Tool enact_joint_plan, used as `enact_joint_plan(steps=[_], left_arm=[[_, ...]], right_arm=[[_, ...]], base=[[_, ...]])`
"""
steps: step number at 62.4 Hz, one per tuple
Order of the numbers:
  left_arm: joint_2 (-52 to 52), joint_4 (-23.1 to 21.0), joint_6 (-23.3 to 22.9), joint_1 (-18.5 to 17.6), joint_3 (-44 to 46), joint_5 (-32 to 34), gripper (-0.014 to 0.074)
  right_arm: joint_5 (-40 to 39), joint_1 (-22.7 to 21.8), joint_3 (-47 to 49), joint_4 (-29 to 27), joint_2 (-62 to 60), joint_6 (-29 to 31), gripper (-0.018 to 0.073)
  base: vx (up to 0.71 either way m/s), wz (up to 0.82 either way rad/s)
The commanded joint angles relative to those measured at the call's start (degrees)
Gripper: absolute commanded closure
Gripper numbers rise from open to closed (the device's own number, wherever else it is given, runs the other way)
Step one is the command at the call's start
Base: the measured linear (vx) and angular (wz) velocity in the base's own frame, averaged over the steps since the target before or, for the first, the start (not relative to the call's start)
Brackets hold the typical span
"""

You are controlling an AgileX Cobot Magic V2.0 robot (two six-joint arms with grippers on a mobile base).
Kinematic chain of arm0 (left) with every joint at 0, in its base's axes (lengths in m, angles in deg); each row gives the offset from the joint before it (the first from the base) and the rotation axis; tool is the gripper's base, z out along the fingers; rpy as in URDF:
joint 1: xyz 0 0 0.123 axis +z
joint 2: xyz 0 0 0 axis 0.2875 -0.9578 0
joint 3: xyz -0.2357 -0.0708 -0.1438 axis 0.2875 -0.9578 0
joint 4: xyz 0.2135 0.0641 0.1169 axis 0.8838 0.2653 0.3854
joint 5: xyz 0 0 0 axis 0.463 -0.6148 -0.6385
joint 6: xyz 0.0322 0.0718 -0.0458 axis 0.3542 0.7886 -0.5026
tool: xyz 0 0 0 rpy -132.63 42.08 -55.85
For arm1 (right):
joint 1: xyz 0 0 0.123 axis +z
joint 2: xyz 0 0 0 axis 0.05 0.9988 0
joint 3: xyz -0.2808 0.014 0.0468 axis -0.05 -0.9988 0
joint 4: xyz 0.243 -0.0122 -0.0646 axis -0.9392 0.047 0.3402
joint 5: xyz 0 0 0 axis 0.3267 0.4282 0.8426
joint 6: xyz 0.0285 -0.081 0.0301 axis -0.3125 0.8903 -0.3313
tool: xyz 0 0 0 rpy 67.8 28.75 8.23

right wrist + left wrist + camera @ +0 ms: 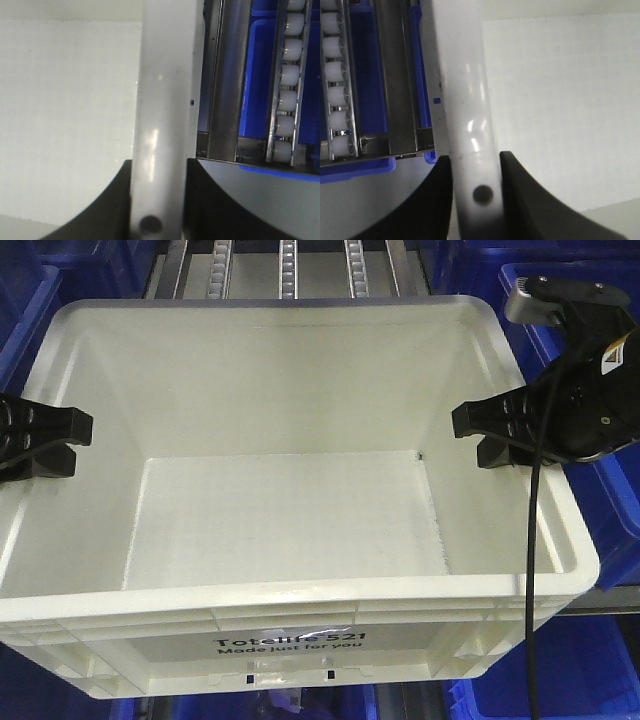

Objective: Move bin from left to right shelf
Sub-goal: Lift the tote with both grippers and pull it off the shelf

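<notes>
Exterior front-facing view: empty white bin [300, 605] held up in front of roller shelf [288, 270], between blue bins [560, 670]. Left gripper [75, 445] and right gripper [470, 437] each clamp a side rim. Probably light, stiff and slick; grip both rims evenly.

Left hand [75, 445] runs off the frame's left edge beside the bin [300, 370]. The bin's front print [290, 643] is partly crossed by glare but still legible.
</notes>
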Motion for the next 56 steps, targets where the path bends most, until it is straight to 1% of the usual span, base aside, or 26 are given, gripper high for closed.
enact_joint_plan(steps=[1, 14, 21, 23, 24, 28, 31, 34, 43, 56], left_arm=[[2.38, 4.83, 2.74, 0.58, 1.97, 4.14, 0.047], [2.38, 5.1, 2.07, 0.22, 1.97, 2.98, 0.047], [2.38, 7.8, -0.32, -0.81, 1.97, 2.37, 0.047], [2.38, 8.52, -1.06, -1.23, 1.97, 2.44, 0.047], [2.38, 11.81, -3.88, -2.84, 1.97, 1.79, 0.047], [2.38, 12.41, -4.11, -3.83, 1.97, 2.03, 0.047], [2.38, 12.9, -4.39, -4.55, 1.97, 2.51, 0.047], [2.38, 12.94, -5.15, -4.68, 1.97, 2.72, 0.047], [2.38, 12.94, -5.29, -4.63, 1.97, 3.51, 0.0468], [2.38, 12.89, -5.29, -4.63, 1.97, 3.41, 0.0468]], right_arm=[[-4.38, -0.98, 2.08, 5.63, -2.51, 2.55, 0.0485], [-3.75, -0.61, 2.08, 5.85, -2.51, 2.5, 0.0483], [-3.56, 2.04, 2.08, 9.41, -2.51, 0.19, 0.048], [-3.56, 3.42, 2.08, 11.49, -2.51, -1.29, 0.0479], [-2.86, 7.44, 2.08, 20.48, -2.51, -9.26, 0.0477], [-2.47, 9.14, 2.08, 24.62, -2.51, -13.01, 0.0477], [-2.53, 9.94, 2.08, 26.39, -2.51, -15.43, 0.0477], [-2.53, 9.95, 2.08, 26.71, -2.51, -16.32, 0.0477], [-2.55, 9.84, 2.08, 26.83, -2.51, -18.4, 0.0477], [-2.43, 9.84, 2.08, 26.82, -2.51, -18.73, 0.0477]], base=[[0.0, 0.0], [0.0, 0.0], [0.0, 0.0], [0.0, 0.0], [0.0, 0.0], [0.0, 0.0], [0.0, 0.0], [0.0, 0.0], [0.0, 0.0], [0.0, 0.0]])
